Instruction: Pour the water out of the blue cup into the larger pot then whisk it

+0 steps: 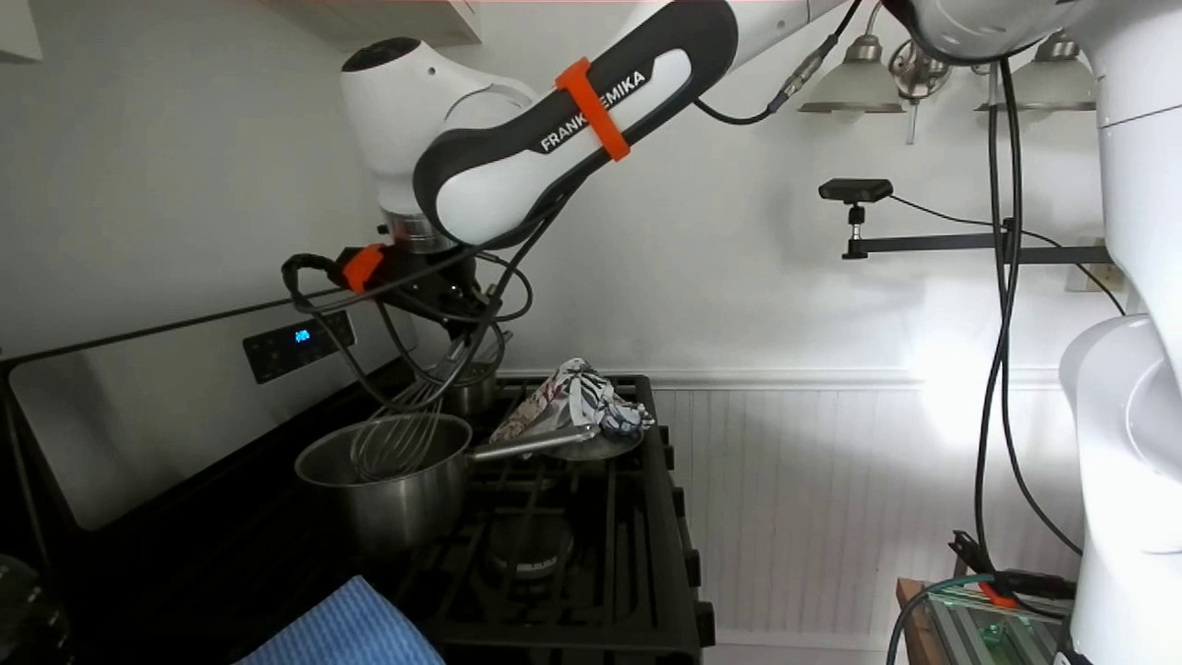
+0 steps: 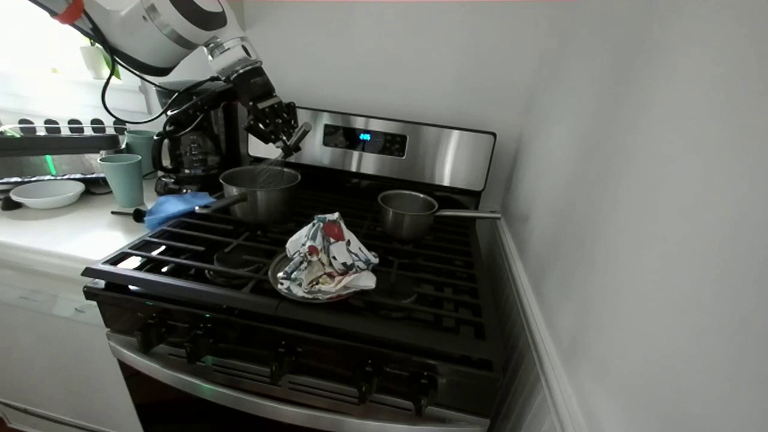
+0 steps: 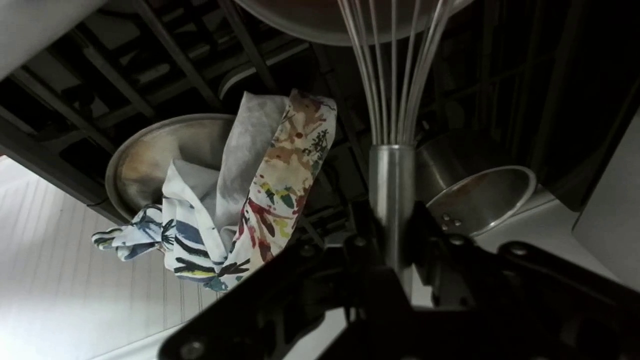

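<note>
The larger pot [image 1: 406,513], shiny steel with a long handle, sits on the stove's back burner nearest the counter in an exterior view [image 2: 264,207]. My gripper [image 2: 290,144] is above it, shut on the metal handle of the whisk [image 3: 392,175]. The whisk leans, and its wires [image 1: 397,443] reach inside the pot's rim; whether they touch the bottom is hidden. No water can be made out in the pot. Two blue-green cups stand on the counter, a nearer cup [image 2: 123,183] and a farther cup [image 2: 141,147]; I cannot tell which is the blue cup.
A smaller steel pot [image 2: 408,222] occupies the other back burner. Toward the front, a flowered cloth [image 2: 327,258] is heaped on a shallow pan [image 3: 142,160]. The larger pot's handle [image 1: 531,445] sticks out forward. Beside it lie a blue cloth [image 2: 177,207] and a coffee maker [image 2: 195,153].
</note>
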{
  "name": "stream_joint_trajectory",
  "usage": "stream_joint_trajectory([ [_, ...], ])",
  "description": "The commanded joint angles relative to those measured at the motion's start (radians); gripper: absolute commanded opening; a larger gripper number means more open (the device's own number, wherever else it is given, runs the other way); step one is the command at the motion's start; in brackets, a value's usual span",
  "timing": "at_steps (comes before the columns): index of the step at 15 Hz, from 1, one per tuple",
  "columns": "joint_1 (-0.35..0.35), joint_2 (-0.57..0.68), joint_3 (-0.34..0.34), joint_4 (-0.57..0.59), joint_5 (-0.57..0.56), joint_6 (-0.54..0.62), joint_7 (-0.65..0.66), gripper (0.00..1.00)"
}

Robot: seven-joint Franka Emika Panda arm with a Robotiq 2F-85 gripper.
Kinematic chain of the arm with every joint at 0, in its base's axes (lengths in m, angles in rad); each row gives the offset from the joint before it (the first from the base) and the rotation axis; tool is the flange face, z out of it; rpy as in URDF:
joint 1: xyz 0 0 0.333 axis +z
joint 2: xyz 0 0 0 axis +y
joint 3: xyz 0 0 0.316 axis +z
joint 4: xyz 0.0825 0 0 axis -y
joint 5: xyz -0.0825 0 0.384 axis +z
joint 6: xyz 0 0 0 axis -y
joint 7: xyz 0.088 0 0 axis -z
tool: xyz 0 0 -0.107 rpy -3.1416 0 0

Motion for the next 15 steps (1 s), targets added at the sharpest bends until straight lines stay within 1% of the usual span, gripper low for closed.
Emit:
stream_joint_trajectory([
  [1,0.026,0.049,-0.022,0.054,-0.013,-0.003,-0.007,0.06],
  [9,0.030,0.130,-0.020,0.120,0.052,-0.042,-0.111,0.06],
  [13,0.033,0.163,-0.020,0.154,0.124,-0.072,-0.203,0.06],
  [15,0.035,0.175,-0.022,0.180,0.167,-0.106,-0.246,0.06],
])
